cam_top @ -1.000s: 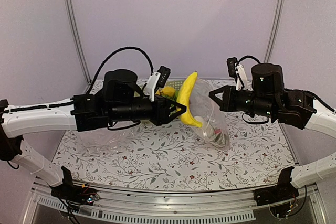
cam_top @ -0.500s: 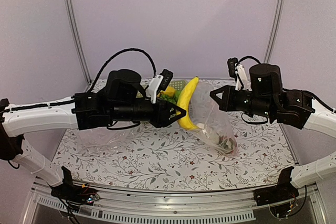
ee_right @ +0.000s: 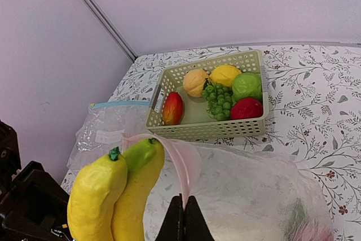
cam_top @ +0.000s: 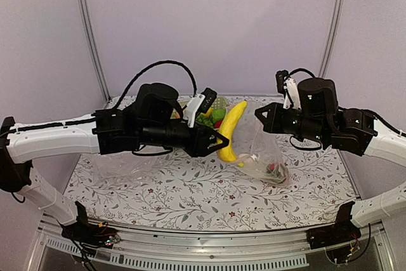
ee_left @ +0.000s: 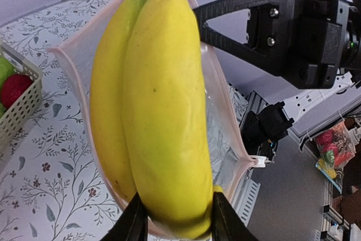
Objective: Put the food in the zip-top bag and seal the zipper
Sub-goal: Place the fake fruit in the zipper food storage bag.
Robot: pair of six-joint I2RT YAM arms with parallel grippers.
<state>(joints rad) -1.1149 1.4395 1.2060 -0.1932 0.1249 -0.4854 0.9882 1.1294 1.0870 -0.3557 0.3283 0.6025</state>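
My left gripper is shut on the lower end of the yellow banana, a double piece held upright. The banana's top stands at the open mouth of the zip-top bag, against the pink zipper. My right gripper is shut on that pink strip and holds the bag up. The white slider sits at the strip's far end. Some food lies in the bag's bottom.
A beige basket at the back holds a peach, a lemon, a green fruit, an apple, grapes and a red-orange piece. A second clear bag with a blue strip lies left.
The left arm has carried the banana lower and a little to the right, toward the bag's mouth. The bag's mouth is still wide open and the bag hangs lower under the right gripper.
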